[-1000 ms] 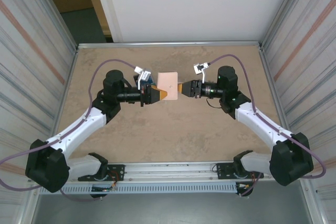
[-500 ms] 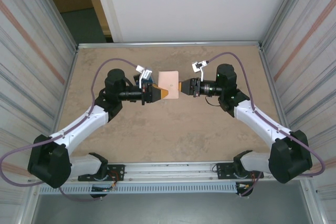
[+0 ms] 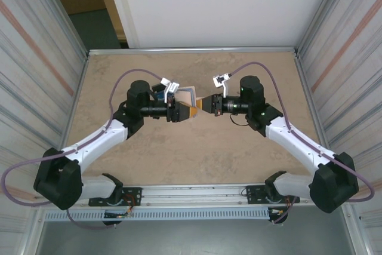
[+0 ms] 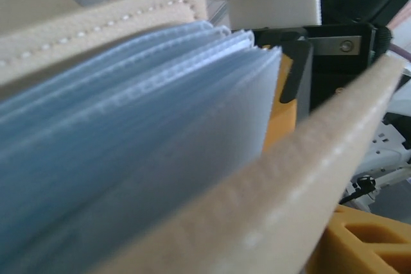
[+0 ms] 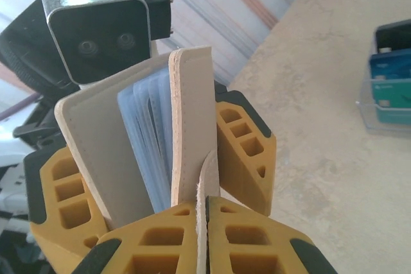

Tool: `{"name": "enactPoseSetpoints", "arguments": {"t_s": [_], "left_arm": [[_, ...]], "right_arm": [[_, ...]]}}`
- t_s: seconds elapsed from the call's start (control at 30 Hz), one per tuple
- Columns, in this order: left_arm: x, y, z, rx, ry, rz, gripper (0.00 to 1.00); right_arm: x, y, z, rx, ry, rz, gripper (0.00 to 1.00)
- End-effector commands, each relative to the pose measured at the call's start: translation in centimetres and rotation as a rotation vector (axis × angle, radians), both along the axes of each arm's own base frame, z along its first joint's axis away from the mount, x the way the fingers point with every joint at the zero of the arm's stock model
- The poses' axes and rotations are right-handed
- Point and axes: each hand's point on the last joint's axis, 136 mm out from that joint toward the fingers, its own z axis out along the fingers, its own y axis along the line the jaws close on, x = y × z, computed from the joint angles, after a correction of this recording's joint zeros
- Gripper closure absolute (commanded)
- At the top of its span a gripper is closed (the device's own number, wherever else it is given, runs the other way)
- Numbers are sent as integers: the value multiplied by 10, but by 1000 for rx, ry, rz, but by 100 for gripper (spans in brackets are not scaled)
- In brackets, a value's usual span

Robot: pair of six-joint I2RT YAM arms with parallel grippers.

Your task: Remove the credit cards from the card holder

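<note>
The right gripper [image 5: 203, 215] was found fully closed, its yellow fingers pinched on a thin tan strip at the lower edge of the card holder [image 5: 191, 113]. Whether that strip was the strap tab or the cover's own edge could not be determined. Directly beyond the fingertips, the card holder was held upright and clear of the table [image 5: 321, 165]. Its two beige covers were splayed apart, and a fan of pale blue plastic sleeves [image 5: 151, 136] was exposed between them.

The left gripper [image 5: 151, 172] was seen facing the right gripper, with its jaws spread wide. One yellow finger was placed outside each cover, so that the card holder was bracketed between them. The far cover was seen against or just beside one of these fingers; firm contact could not be confirmed. In the left wrist view the sleeves were recorded close before the lens, stacked between the stitched covers. Whether any card lay inside them could not be judged.

Off to the left of the right gripper, well apart from it, credit cards [image 5: 393, 86] in blue and teal were noted on the table. They were stacked in a clear tray [image 5: 366, 112].
</note>
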Motion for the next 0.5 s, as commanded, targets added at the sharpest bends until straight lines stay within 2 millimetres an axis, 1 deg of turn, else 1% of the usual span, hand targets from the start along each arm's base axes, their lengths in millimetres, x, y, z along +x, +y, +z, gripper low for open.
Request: {"name": "enactPoseSetpoints", "arguments": {"t_s": [0.0, 0.07, 0.13, 0.27, 0.47], "left_arm": [[4, -4, 2, 3, -18, 16, 25], [6, -5, -2, 13, -12, 31, 21], [8, -6, -6, 26, -11, 47, 16], [13, -10, -15, 66, -21, 85, 2], [23, -10, -21, 118, -40, 156, 1]], "right_arm": [[8, -10, 17, -22, -51, -85, 100], [11, -14, 13, -44, -38, -121, 100], [14, -17, 9, -63, -26, -151, 100], [16, -22, 4, -87, -11, -187, 100], [20, -28, -2, -121, 7, -228, 100]]}}
